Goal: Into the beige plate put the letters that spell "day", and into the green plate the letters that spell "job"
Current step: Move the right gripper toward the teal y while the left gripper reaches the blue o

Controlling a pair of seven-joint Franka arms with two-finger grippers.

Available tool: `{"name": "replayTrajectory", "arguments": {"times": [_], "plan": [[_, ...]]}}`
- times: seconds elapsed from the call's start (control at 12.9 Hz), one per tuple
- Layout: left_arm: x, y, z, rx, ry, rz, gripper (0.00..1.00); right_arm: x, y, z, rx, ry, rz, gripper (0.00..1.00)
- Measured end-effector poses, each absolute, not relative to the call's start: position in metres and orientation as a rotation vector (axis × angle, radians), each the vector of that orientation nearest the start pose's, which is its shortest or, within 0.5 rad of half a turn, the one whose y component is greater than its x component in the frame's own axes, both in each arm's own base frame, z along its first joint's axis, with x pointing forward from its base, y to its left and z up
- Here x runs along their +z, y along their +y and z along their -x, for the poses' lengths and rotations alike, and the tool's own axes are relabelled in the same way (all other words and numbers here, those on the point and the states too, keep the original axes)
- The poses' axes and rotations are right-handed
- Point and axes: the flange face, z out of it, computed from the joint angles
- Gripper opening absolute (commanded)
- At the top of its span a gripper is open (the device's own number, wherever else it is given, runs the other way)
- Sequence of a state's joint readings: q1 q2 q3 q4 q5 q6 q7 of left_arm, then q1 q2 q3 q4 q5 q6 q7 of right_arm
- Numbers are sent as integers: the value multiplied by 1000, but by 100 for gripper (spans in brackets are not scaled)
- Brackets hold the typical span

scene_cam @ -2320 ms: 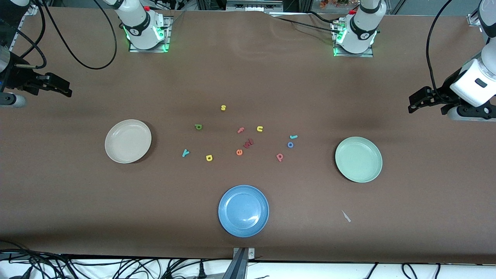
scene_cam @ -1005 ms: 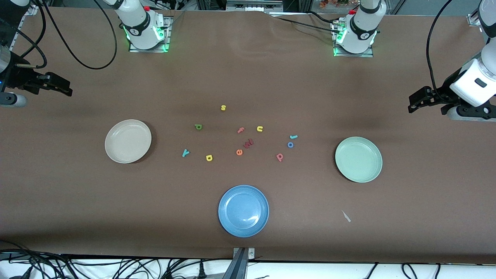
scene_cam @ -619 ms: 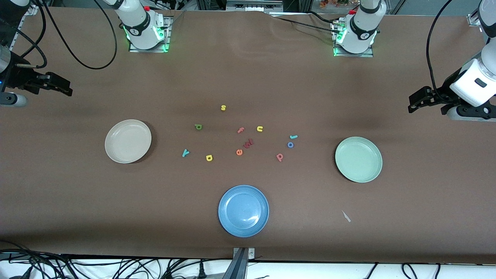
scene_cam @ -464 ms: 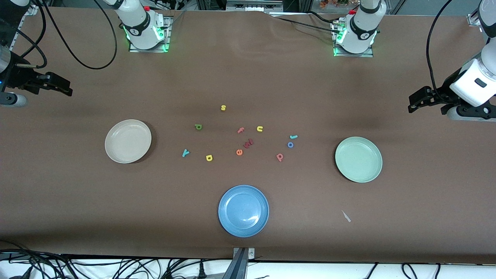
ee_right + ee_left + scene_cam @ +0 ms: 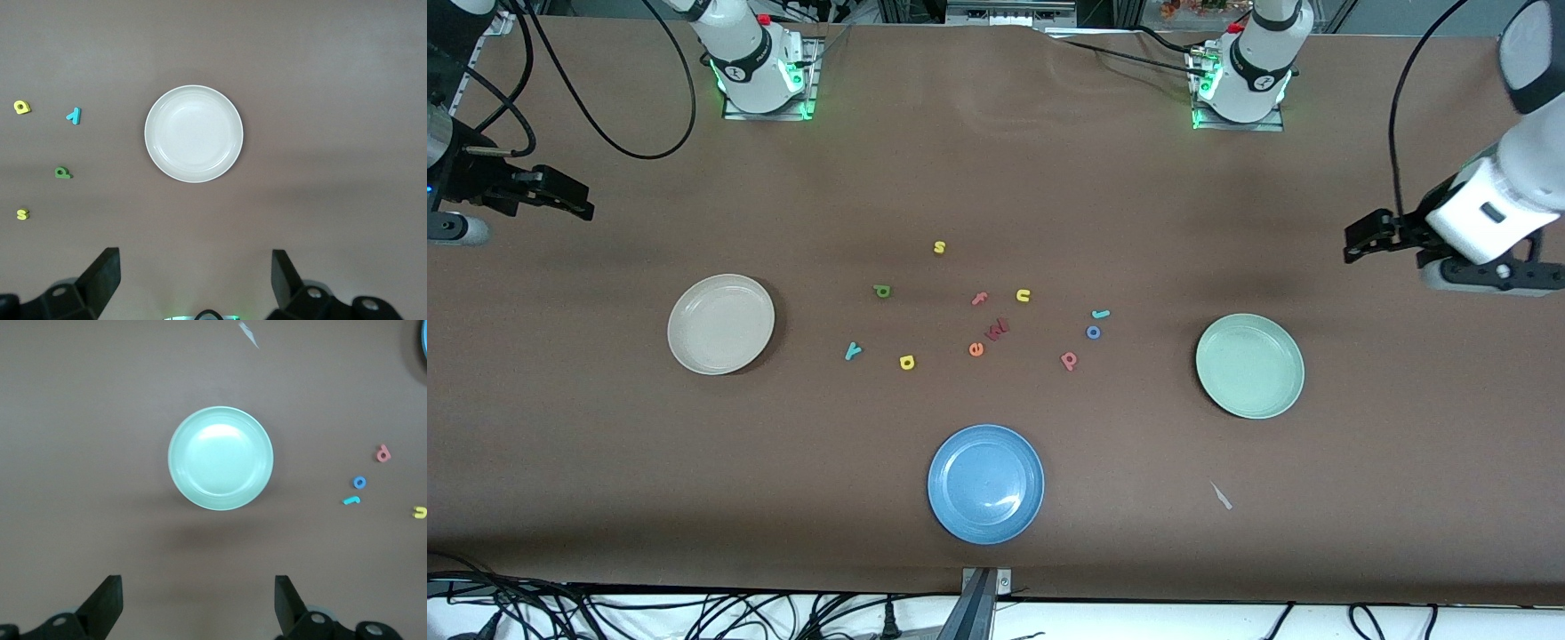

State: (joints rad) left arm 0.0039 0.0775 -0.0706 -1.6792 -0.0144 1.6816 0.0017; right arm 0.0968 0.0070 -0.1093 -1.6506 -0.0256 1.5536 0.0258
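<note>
- Letters are lying loose on the brown table (image 5: 605, 444), none plated yet: green d (image 5: 882, 291), yellow a (image 5: 907, 362) and teal y (image 5: 853, 351) are sitting toward the beige plate (image 5: 720, 324); teal j (image 5: 1101, 314), blue o (image 5: 1093, 332) and salmon-pink b (image 5: 1069, 360) are clustering toward the green plate (image 5: 1249, 365).
- Both plates are standing empty, the beige one toward the right arm's end, the green one toward the left arm's end.
- Left gripper (image 5: 1371, 240) is hanging over bare table at its own end, farther from the front camera than the green plate, fingers spread wide and carrying nothing.
- Right gripper (image 5: 560, 197) is waiting over the table edge at its end, fingers likewise apart and empty.
- Risk, as judged: j and o are lying just beside each other, so wide fingers closing on one may well nudge or drag the other.
- Risk, as judged: decoys are sitting close by, namely yellow s (image 5: 939, 247), yellow u (image 5: 1024, 295), pink f (image 5: 979, 299), orange e (image 5: 975, 349) and a dark red letter (image 5: 997, 330) near it; a look-alike could be grabbed, especially a yellow one for the a.
- Risk, as judged: d and b both are reading as p, inviting a swap between plates.
- Count: eleven letters, six wanted; three plates, counting the unused blue plate (image 5: 985, 484) nearest the front camera; two grippers; one pale scrap (image 5: 1221, 496).
</note>
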Motion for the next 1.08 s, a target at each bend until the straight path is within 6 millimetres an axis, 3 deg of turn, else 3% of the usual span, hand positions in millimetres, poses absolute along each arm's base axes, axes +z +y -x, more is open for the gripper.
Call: {"name": "replayTrajectory", "arguments": {"times": [0.31, 0.7, 1.08], "plan": [[515, -87, -581, 184, 234, 3144, 100, 579, 7, -548, 202, 13, 3162, 100], [474, -157, -586, 273, 411, 3115, 100, 568, 70, -543, 245, -166, 3163, 100], [413, -224, -605, 334, 549, 3096, 100, 527, 123, -541, 430, -309, 3124, 100]]}}
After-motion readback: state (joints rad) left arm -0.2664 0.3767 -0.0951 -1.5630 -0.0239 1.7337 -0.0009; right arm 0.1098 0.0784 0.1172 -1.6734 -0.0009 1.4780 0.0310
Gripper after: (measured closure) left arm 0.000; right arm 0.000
